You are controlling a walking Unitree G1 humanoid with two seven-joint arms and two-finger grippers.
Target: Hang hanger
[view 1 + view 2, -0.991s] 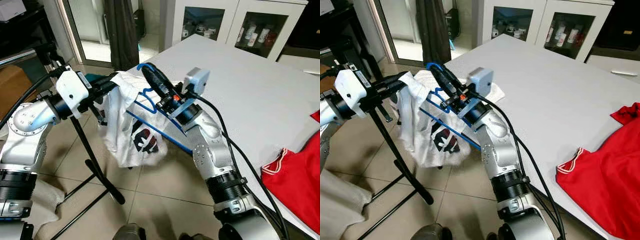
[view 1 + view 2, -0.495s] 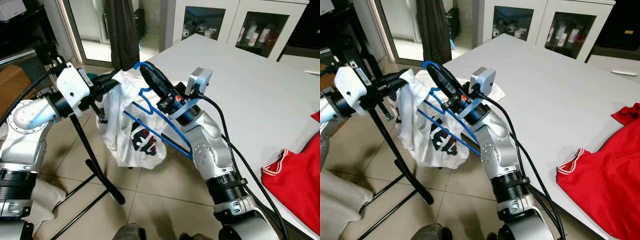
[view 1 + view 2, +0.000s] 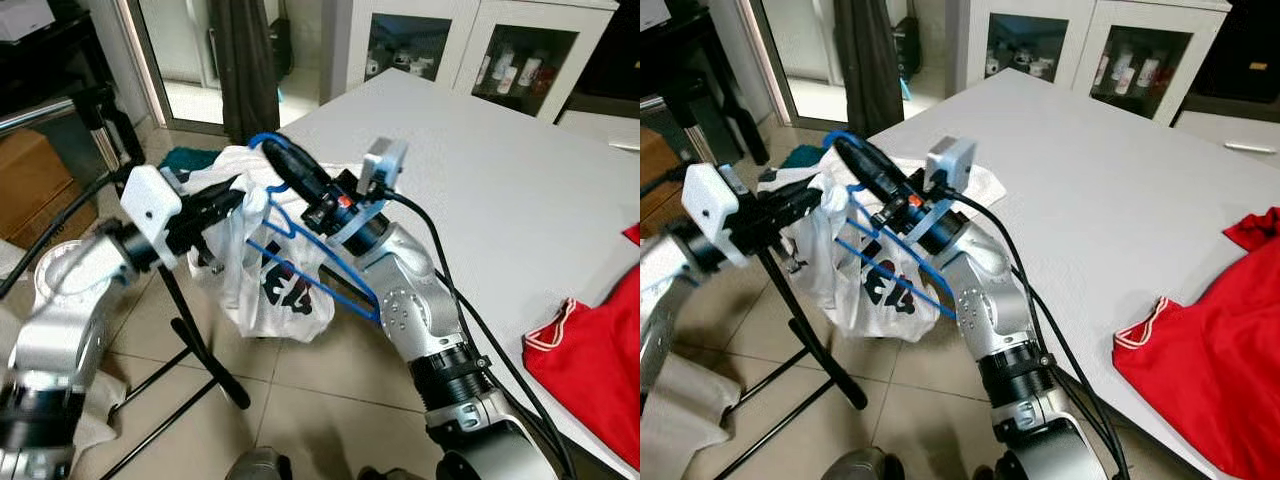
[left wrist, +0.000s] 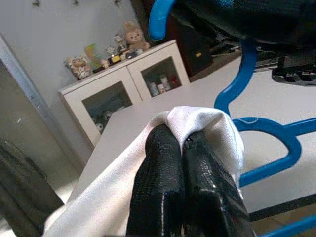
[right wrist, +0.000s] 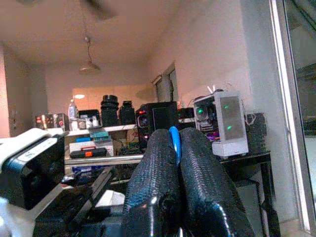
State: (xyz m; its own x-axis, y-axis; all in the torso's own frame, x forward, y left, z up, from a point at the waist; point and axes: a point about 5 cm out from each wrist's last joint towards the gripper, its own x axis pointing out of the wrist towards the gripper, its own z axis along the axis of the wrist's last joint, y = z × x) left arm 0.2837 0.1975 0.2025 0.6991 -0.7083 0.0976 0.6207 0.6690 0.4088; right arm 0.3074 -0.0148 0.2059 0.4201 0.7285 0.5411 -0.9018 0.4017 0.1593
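Right gripper [image 3: 268,148] pinching blue hanger [image 3: 300,270] hook; left gripper [image 3: 238,196] pinching white shirt [image 3: 285,290] beside stand [image 3: 195,335].

Blue hanger [image 3: 300,262] — thin plastic frame, held off the floor and tilted, its lower bar running down toward the robot's right; its hook [image 5: 174,139] is pinched between the closed fingers of the right gripper [image 3: 283,162]. A white T-shirt [image 3: 283,290] with a red-and-dark printed graphic hangs bunched from the hanger, sagging in a loose bag shape beside the corner of the white table [image 3: 520,180]. One fold of the shirt's fabric — near the hanger's neck — is clamped between the closed fingers of the left gripper [image 4: 185,148].
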